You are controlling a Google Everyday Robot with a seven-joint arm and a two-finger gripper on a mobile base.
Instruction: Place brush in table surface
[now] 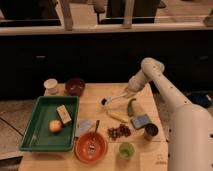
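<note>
The brush point(113, 99) has a slim white handle and a small dark head at its left end. It is at the far middle of the light wooden table surface point(100, 107), low over it or on it; I cannot tell which. My gripper point(128, 91) is at the right end of the handle, reaching in from the right on the white arm. It holds the handle.
A green tray point(30, 131) on the left holds a round fruit point(55, 126) and a tan block point(63, 114). A white cup point(51, 85) and dark bowl point(75, 86) stand at the back. A yellow stick point(118, 116), green vegetable point(131, 107), blue sponge point(140, 120), metal cup point(150, 131), grapes point(119, 131), orange bowl with spoon point(91, 146) and green cup point(126, 150) fill the front.
</note>
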